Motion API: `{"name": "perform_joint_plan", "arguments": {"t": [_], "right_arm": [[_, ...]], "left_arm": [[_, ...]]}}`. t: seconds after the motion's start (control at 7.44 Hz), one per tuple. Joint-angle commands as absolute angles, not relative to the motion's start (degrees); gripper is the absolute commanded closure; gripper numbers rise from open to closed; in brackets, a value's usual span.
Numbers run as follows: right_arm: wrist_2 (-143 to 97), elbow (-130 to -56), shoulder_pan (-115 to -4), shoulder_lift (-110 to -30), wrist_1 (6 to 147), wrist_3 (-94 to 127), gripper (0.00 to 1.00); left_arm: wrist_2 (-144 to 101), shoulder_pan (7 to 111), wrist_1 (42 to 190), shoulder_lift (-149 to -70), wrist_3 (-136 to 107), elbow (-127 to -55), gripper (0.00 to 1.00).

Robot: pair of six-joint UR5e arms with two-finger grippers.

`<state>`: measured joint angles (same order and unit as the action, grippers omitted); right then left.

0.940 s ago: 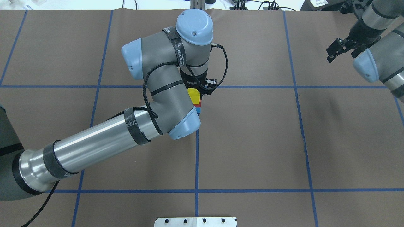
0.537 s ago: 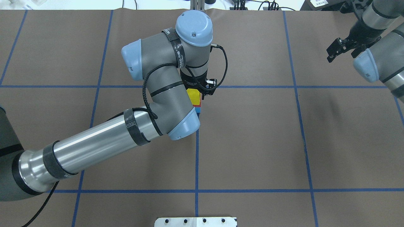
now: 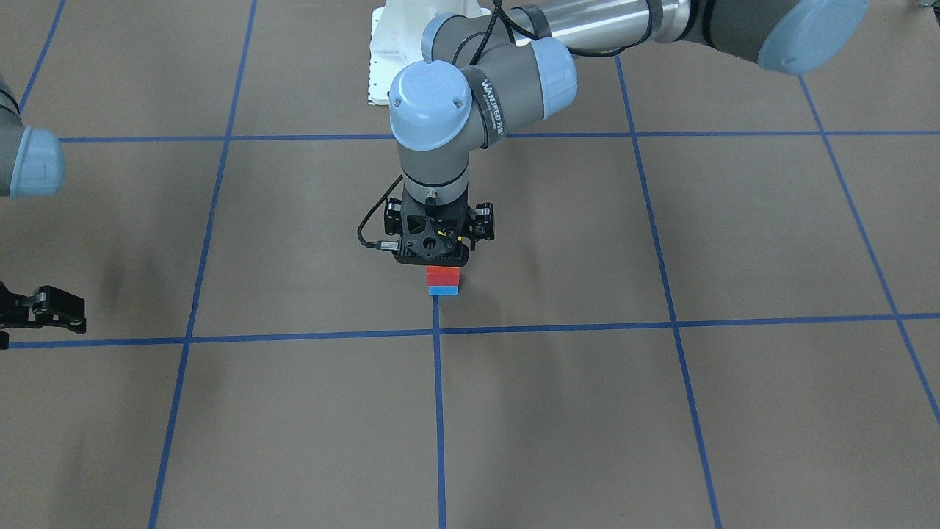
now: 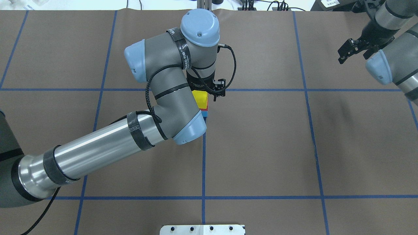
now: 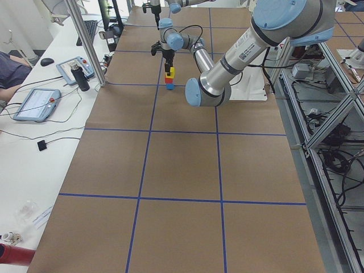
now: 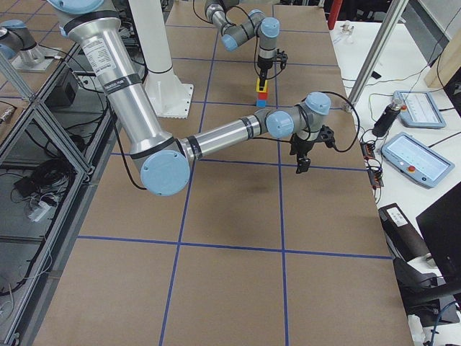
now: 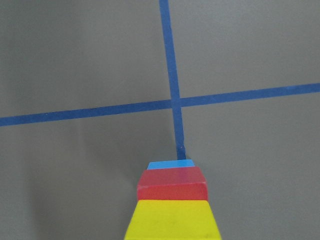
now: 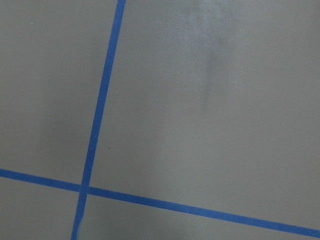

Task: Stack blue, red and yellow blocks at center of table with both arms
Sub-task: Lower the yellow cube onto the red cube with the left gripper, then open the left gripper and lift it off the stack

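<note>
— Bright, evenly lit from above?
— Yes. On the table [image 4: 261, 147], only soft, smudged shadows toward its right edge. White sheen along the silver tube of the left arm [image 4: 98, 150].
— Sharp?
— In the fixed views, yes. Slightly soft on the yellow block [image 7: 172, 220], close against the left wrist view's bottom edge.

A white bolted pedestal [image 4: 202, 229] shows at the overhead view's lower edge. In the exterior left view, a white side tabletop [image 5: 23, 170] carries a screen pendant [image 5: 35, 104] (black cables trail from it), a second pendant [image 5: 79, 67] farther along, a dark bottle [image 5: 83, 79], a keyboard [image 5: 90, 29] and a mouse [image 5: 46, 61]. A person's dark sleeve [image 5: 11, 71] rests near the mouse. Aluminium framing [image 5: 341, 74] stands on the opposite side.
</note>
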<state>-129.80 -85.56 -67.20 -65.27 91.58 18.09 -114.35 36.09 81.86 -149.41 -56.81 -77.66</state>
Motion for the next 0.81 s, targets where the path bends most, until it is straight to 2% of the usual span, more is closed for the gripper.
{"name": "perform_joint_plan", "arguments": {"t": [0.0,0.13,0.27,0.4,0.54,0.67], "right_arm": [[-129.99,-85.69,-67.85,-65.22,91.58,18.02,0.01],[-129.99,-86.22,-68.20,-65.30,91.50,17.23,0.01],[-129.29,-86.22,-68.38,-65.56,90.97,15.57,0.01],[-127.81,-85.35,-68.20,-65.65,90.71,16.77,0.01],[-126.92,-83.95,-68.38,-65.48,87.48,16.70,0.01],[-126.91,-83.07,-70.38,-67.04,82.58,16.79,0.01]], "left_arm": [[-116.26,41.45,79.47,-148.98,-55.91,-81.88,0.00],[-119.15,46.01,73.36,-146.97,-52.16,-87.83,0.00],[-119.79,50.32,68.17,-140.25,-45.94,-98.42,0.00],[-120.06,54.02,68.03,-127.83,-40.83,-108.97,0.00],[-120.06,58.05,68.20,-119.09,-32.52,-113.51,0.00],[-120.67,63.23,69.33,-113.09,-27.65,-113.64,0.00]]}}
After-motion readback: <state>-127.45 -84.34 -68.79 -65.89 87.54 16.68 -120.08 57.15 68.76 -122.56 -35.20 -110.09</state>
